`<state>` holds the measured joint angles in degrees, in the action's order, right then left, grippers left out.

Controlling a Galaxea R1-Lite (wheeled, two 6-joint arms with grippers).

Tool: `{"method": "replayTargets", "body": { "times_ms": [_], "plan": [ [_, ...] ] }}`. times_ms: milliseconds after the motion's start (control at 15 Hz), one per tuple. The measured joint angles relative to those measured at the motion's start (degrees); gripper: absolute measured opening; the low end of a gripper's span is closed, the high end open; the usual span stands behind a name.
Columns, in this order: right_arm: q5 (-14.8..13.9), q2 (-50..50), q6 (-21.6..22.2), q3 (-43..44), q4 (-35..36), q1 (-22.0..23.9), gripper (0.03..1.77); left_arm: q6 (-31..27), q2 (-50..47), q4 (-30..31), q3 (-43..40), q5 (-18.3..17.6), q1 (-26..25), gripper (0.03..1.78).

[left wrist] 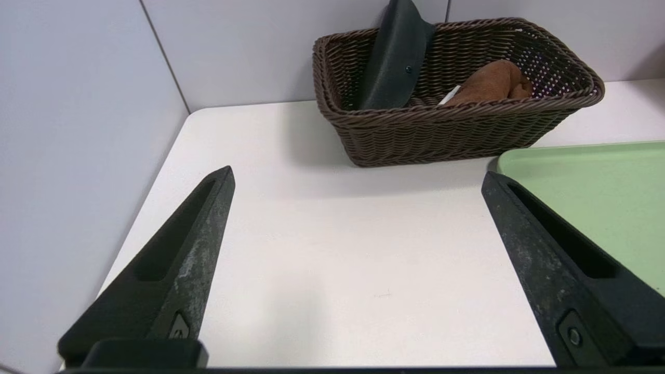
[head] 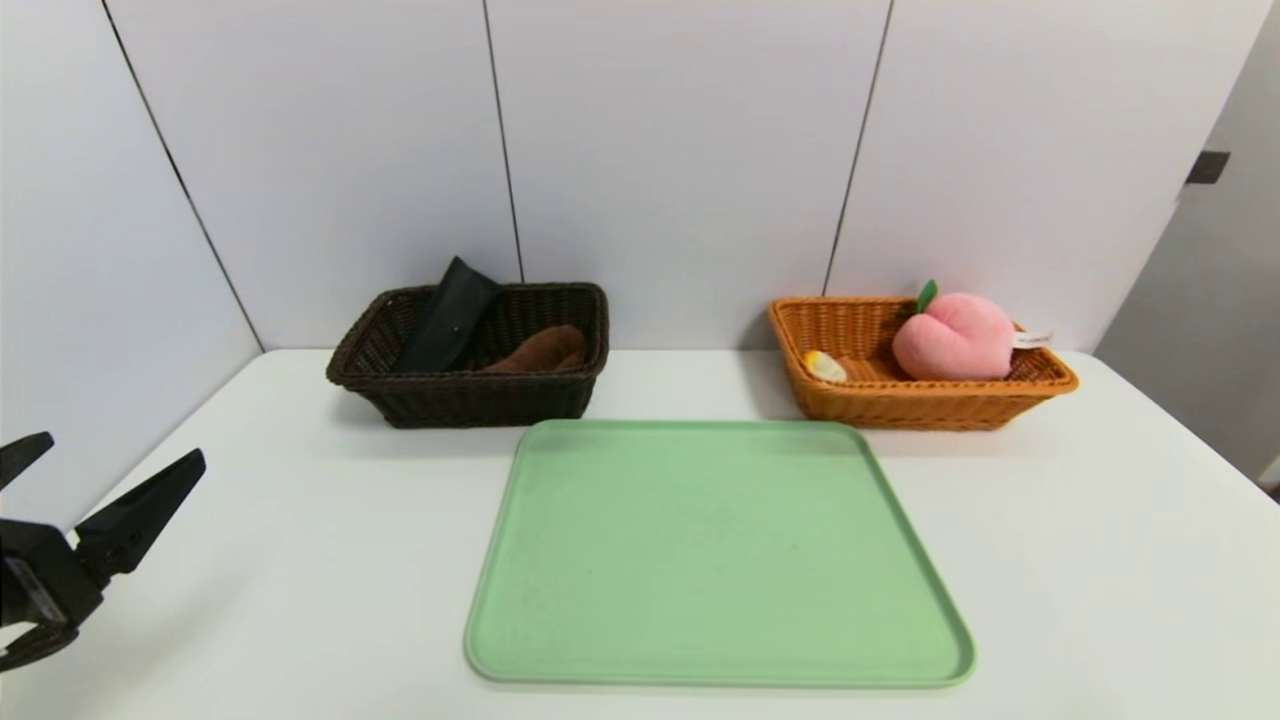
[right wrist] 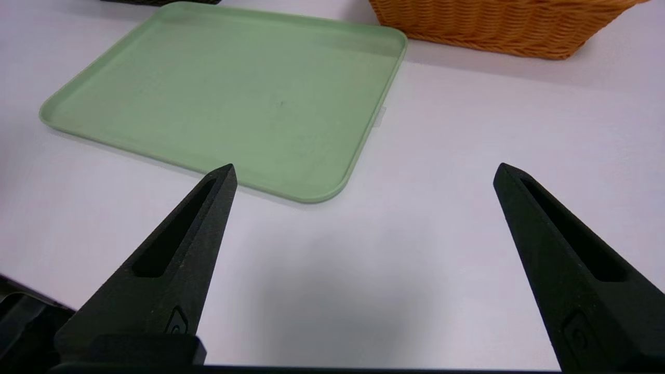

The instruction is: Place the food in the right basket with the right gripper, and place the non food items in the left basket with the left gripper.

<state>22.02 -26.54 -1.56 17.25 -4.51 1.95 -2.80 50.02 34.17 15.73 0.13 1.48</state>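
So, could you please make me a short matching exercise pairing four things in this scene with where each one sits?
Things:
1. pink plush peach
2. black pouch
3. green tray
4. left gripper

Places:
A. leaning in the dark brown basket
B. at the table's left edge, open, holding nothing
C. in the orange basket
D. flat on the table, in front of both baskets

Pairs: 1-C, 2-A, 3-D, 4-B
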Motion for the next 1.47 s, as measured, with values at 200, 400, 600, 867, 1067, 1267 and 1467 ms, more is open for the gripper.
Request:
{"method": "replayTargets", "body": {
  "times_ms": [200, 400, 600, 867, 1067, 1267, 1467],
  "plan": [
    [1.0, 7.0, 0.6, -0.6, -6.3, 0.1, 1.71, 0.6, -6.1, 0.0, -4.7, -0.5, -0.7, 1.69],
    [1.1, 12.4, 0.7, -0.9, -10.9, -0.5, 1.71, 2.5, -12.6, -0.2, -8.6, -2.3, -1.0, 1.69],
    [1.0, 16.2, 0.7, -1.7, -11.8, -1.2, 1.71, 3.2, -20.2, -1.5, -12.9, -2.6, -2.4, 1.69],
    [2.0, 20.1, 0.7, -3.0, -12.3, -1.4, 1.71, 3.5, -33.7, -13.0, -13.9, -3.1, -3.1, 1.69],
    [1.9, 23.9, 0.5, -3.8, -12.6, -1.5, 1.71, 3.4, -43.7, -24.6, -12.7, -3.4, -2.7, 1.69],
    [1.2, 25.9, -0.2, -4.2, -10.9, -1.6, 1.71, 3.4, -48.3, -27.5, -12.3, -3.5, -2.5, 1.69],
    [-1.8, 26.5, -2.2, -6.4, -5.7, -1.6, 1.71, 2.9, -49.7, -27.1, -12.7, -3.6, -2.5, 1.69]
  ]
}}
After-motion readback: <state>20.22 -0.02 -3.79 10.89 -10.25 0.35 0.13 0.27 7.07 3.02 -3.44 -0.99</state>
